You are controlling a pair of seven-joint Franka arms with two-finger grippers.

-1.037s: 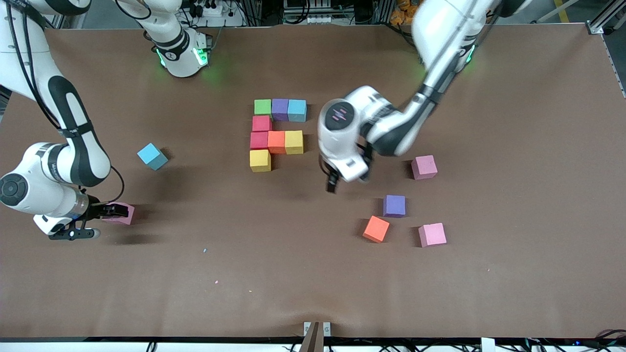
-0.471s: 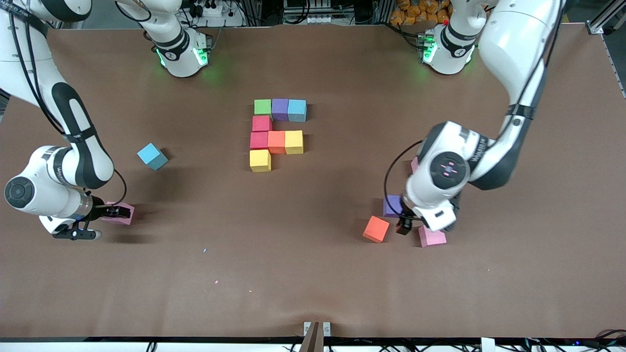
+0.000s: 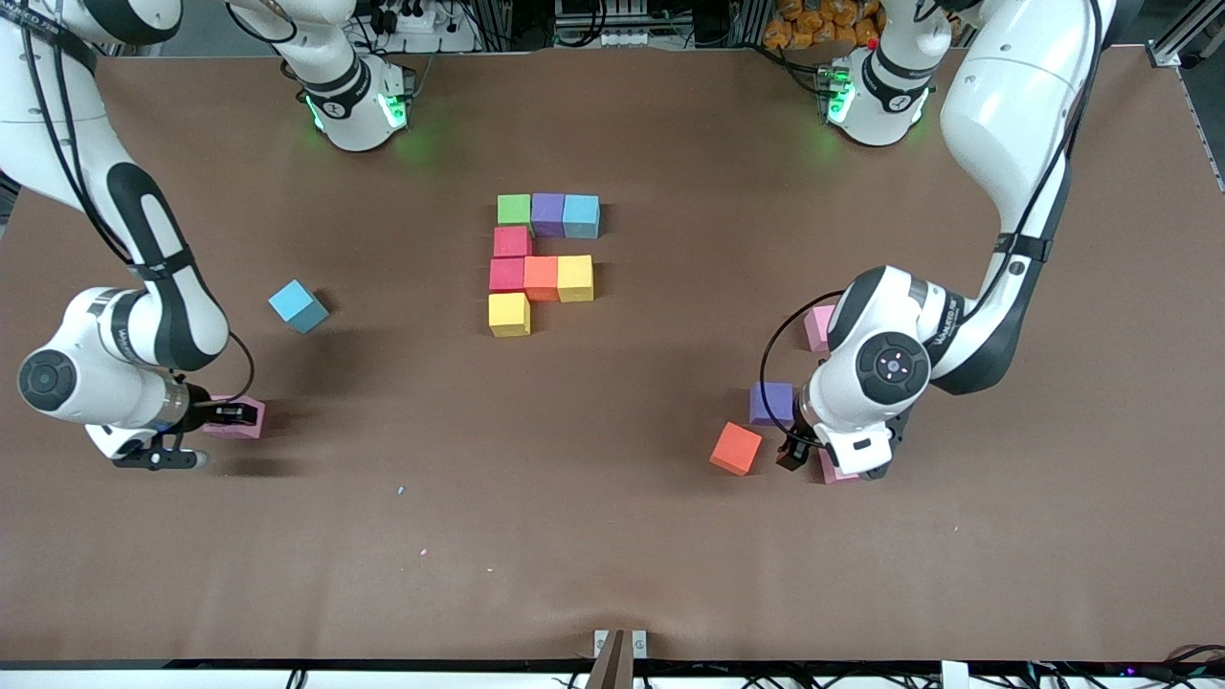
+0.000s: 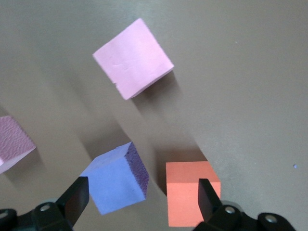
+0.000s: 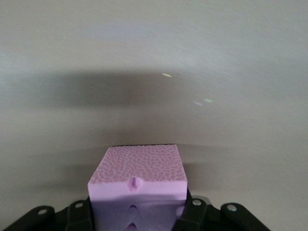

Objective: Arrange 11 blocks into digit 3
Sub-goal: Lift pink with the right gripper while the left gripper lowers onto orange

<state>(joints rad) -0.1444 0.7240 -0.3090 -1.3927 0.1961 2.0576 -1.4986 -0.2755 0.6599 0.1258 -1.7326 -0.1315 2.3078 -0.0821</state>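
Observation:
The partial digit 3 (image 3: 541,258) is a cluster of green, purple, light blue, red, orange and yellow blocks at mid-table. My right gripper (image 3: 233,417) sits low at the right arm's end, shut on a pink block (image 3: 245,419) (image 5: 138,178) that fills the gap between its fingers. My left gripper (image 3: 828,459) (image 4: 142,198) hangs open over the loose blocks at the left arm's end. It covers most of a pink block (image 3: 829,472) (image 4: 132,57). A purple block (image 3: 768,403) (image 4: 115,185) and an orange block (image 3: 735,448) (image 4: 185,190) lie beside it.
A loose light blue block (image 3: 298,305) lies between the right gripper and the figure. Another pink block (image 3: 816,325) (image 4: 12,142) shows partly past the left arm's wrist. Bare brown tabletop (image 3: 593,498) stretches toward the front camera.
My left arm swung from beside the figure over to the loose blocks, still open. My right gripper closed on the pink block.

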